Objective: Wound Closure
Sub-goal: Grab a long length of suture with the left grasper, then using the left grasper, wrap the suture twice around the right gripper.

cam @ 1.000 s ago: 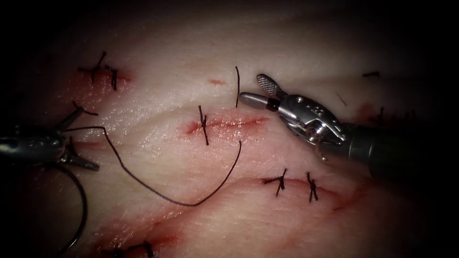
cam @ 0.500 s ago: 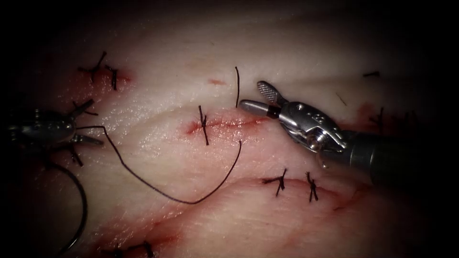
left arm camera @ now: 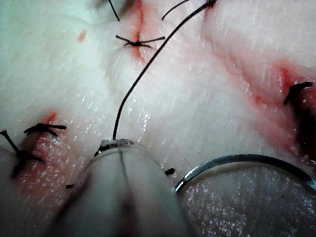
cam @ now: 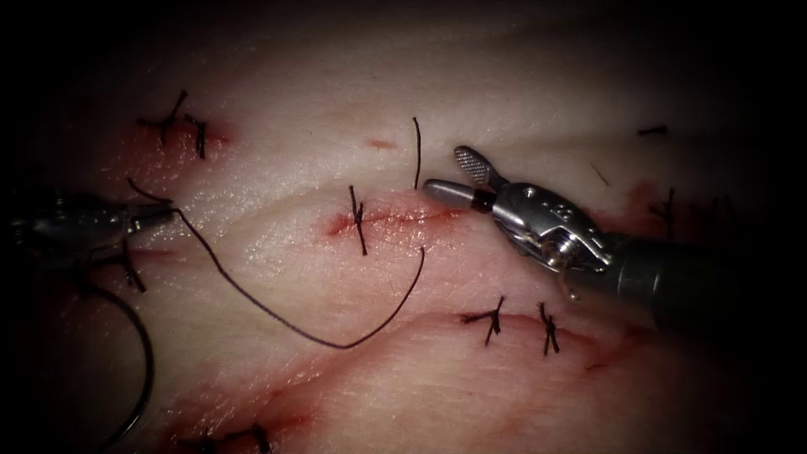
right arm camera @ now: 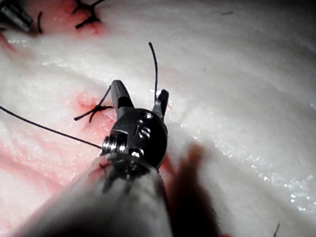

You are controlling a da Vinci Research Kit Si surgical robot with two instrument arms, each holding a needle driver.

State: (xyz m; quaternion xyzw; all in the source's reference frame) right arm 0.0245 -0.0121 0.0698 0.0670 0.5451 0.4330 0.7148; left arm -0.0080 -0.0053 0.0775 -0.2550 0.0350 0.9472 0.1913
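- Needle (cam: pixel 139 370) lies free on the tissue (cam: pixel 336 84), well to the left of the cut (cam: pixel 395 217) and out of both tools; in the left wrist view its curve (left arm camera: pixel 237 165) rests flat on the surface, not in the tissue.
- Left tool (cam: pixel 164 213), far left of the cut, has its jaws pressed together on the thread (cam: pixel 277 315).
- From those jaws the thread sags in a loop and rises to enter the tissue just below the cut.
- Right tool (cam: pixel 458 174) sits at the cut's right end with its jaws spread, holding nothing.
- A short thread end (cam: pixel 417 151) stands just above the cut, beside the right tool.
- One tied stitch (cam: pixel 359 220) crosses the cut's left part.
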